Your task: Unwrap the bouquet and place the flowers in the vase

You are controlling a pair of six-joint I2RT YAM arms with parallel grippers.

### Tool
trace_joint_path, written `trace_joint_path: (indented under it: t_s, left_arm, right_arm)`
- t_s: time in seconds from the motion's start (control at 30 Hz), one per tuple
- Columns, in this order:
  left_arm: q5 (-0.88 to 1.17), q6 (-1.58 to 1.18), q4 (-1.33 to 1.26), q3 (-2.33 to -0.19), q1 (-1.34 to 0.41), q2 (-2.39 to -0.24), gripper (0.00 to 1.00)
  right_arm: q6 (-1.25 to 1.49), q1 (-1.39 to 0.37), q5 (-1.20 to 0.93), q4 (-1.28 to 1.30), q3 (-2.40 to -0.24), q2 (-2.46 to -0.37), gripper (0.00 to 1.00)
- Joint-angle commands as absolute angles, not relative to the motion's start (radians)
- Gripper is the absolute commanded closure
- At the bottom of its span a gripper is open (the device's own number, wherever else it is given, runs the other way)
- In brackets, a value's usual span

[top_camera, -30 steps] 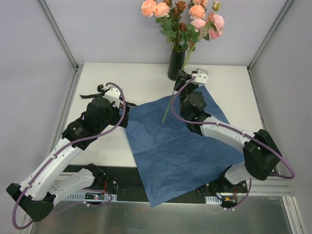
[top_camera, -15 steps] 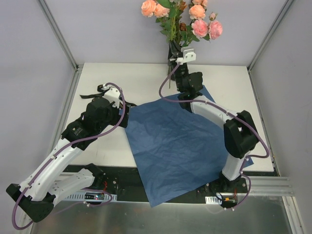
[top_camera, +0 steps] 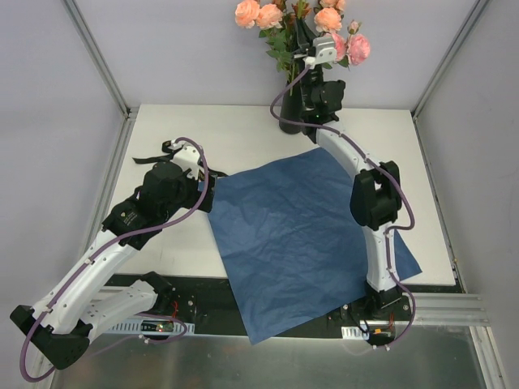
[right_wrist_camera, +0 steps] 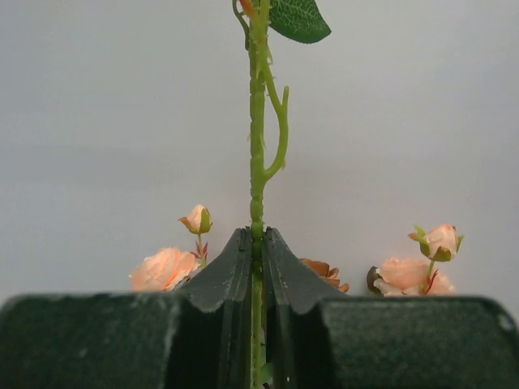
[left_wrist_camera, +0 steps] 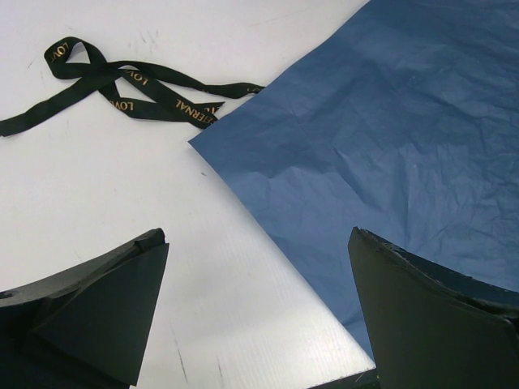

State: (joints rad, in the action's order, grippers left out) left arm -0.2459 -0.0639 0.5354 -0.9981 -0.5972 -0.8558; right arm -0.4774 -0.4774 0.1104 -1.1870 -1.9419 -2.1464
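I now hold the stem (right_wrist_camera: 257,162), clamped in the right fingers (right_wrist_camera: 223,279), lifted from the blue paper (top_camera: 300,235) to above the vase (top_camera: 287,121) at the surface's far edge for insertion; left fingers (left_wrist_camera: 105,300) stand apart.

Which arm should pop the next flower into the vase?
Right. The right pincer is shut on a green stem, up by the vase. The left pincer hangs open, far off near the ribbon.

Creased matt blue paper sheet (top_camera: 300,235)
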Motion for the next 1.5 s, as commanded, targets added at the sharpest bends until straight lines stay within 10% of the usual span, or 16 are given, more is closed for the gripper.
trace_joint_path:
  t_s: [0.0, 0.43, 1.0, 1.47]
  left_arm:
    - [-0.270, -0.052, 0.508, -0.999, -0.611, -0.851, 0.01]
    - [-0.264, -0.049, 0.508, -1.000, -0.609, -0.907, 0.01]
    - [-0.273, -0.044, 0.509, -1.000, -0.609, -0.904, 0.01]
    - [-0.256, -0.051, 0.508, -1.003, -0.609, -0.864, 0.01]
  right_arm:
    - [-0.463, -0.442, 0.031, -1.169, -2.118, -2.216, 1.00]
    - [-0.420, -0.370, -0.026, -1.091, -2.368, -2.414, 1.00]
    - [-0.367, -0.380, 0.070, -1.068, -2.122, -2.344, 1.00]
    - [-0.406, -0.465, 0.224, -1.002, -1.830, -2.125, 0.66]
